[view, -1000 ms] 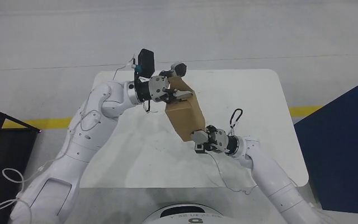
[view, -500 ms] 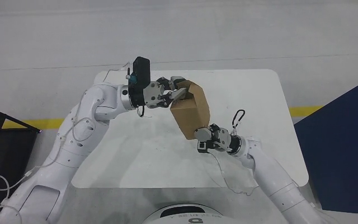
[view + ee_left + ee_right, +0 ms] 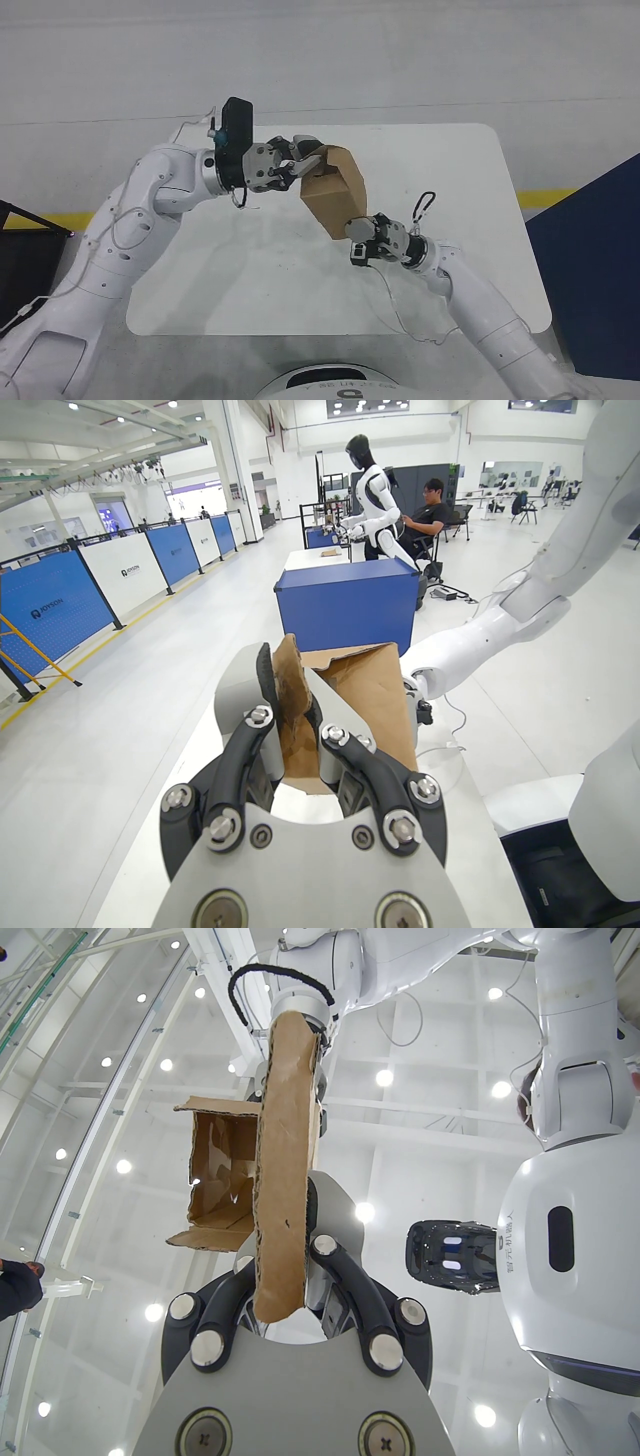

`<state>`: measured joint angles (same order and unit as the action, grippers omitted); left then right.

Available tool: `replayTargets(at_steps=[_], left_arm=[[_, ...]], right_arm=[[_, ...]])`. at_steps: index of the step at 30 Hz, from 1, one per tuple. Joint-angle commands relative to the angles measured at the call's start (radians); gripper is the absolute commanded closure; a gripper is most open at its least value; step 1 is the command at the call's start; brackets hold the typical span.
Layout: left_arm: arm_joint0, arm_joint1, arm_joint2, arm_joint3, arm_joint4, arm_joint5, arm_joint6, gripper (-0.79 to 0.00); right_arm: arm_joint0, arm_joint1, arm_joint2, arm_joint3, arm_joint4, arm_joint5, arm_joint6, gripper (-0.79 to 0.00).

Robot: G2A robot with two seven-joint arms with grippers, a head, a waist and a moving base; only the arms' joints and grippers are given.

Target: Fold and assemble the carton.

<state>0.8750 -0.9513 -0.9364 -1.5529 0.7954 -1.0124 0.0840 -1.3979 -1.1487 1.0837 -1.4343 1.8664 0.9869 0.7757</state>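
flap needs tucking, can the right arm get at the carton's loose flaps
Unlikely: its jaws are shut on one carton flap, the left jaws on the far end; it must release first.

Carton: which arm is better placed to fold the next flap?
Probably left: the right gripper is shut on a flap at the open end of the carton, holding it in place; the left gripper works a flap at the far end.

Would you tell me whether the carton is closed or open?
Open: the carton shows its hollow inside in the right wrist view, end flaps sticking outward.
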Motion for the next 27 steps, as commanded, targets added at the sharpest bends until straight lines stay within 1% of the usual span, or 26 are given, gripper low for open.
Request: replayTargets(at_steps=[1, 5, 8, 12, 16, 18, 19, 20, 22, 23, 24, 25, 26, 27], left_arm=[[-0.007, 0.007, 0.001, 0.012, 0.002, 0.000, -0.003, -0.252], [-0.017, 0.018, 0.023, -0.005, -0.010, 0.000, 0.009, -0.246], [-0.031, 0.031, 0.054, -0.020, -0.023, 0.000, -0.009, -0.231], [-0.059, 0.054, 0.085, -0.019, -0.043, 0.000, -0.038, -0.135], [-0.082, 0.078, 0.109, -0.026, -0.060, 0.000, -0.048, -0.129], [-0.094, 0.089, 0.118, -0.027, -0.072, 0.000, -0.050, -0.191], [-0.100, 0.094, 0.122, -0.024, -0.081, 0.000, -0.050, -0.329], [-0.106, 0.098, 0.124, -0.019, -0.089, 0.000, -0.046, -0.431], [-0.112, 0.103, 0.131, -0.012, -0.116, 0.000, -0.027, -0.459], [-0.115, 0.106, 0.134, -0.006, -0.132, 0.000, -0.017, -0.529], [-0.114, 0.107, 0.141, -0.001, -0.156, 0.000, -0.005, -0.643], [-0.112, 0.109, 0.152, 0.002, -0.192, 0.000, 0.004, -0.696], [-0.115, 0.110, 0.163, 0.002, -0.226, 0.000, 0.005, -0.779], [-0.118, 0.112, 0.175, -0.001, -0.264, 0.000, 0.005, -0.785]], right_arm=[[0.004, -0.002, -0.002, 0.002, 0.005, 0.000, -0.004, 0.000], [0.011, -0.005, -0.004, 0.007, 0.013, 0.002, -0.013, 0.000], [0.016, -0.008, -0.004, 0.018, 0.028, 0.007, -0.020, 0.000], [0.025, -0.012, -0.003, 0.036, 0.059, 0.009, -0.027, 0.000], [0.030, -0.016, -0.001, 0.045, 0.084, 0.015, -0.033, 0.000], [0.031, -0.017, 0.001, 0.046, 0.088, 0.018, -0.036, 0.000], [0.031, -0.018, 0.003, 0.046, 0.090, 0.018, -0.037, 0.000], [0.030, -0.018, 0.004, 0.045, 0.090, 0.018, -0.038, 0.000], [0.029, -0.019, 0.006, 0.043, 0.090, 0.018, -0.038, 0.000], [0.029, -0.020, 0.008, 0.042, 0.088, 0.015, -0.037, 0.000], [0.028, -0.020, 0.010, 0.040, 0.084, 0.011, -0.037, 0.000], [0.026, -0.021, 0.012, 0.038, 0.080, 0.007, -0.038, 0.000], [0.024, -0.021, 0.012, 0.035, 0.078, 0.005, -0.037, 0.000], [0.022, -0.022, 0.013, 0.034, 0.077, 0.005, -0.034, 0.000]])
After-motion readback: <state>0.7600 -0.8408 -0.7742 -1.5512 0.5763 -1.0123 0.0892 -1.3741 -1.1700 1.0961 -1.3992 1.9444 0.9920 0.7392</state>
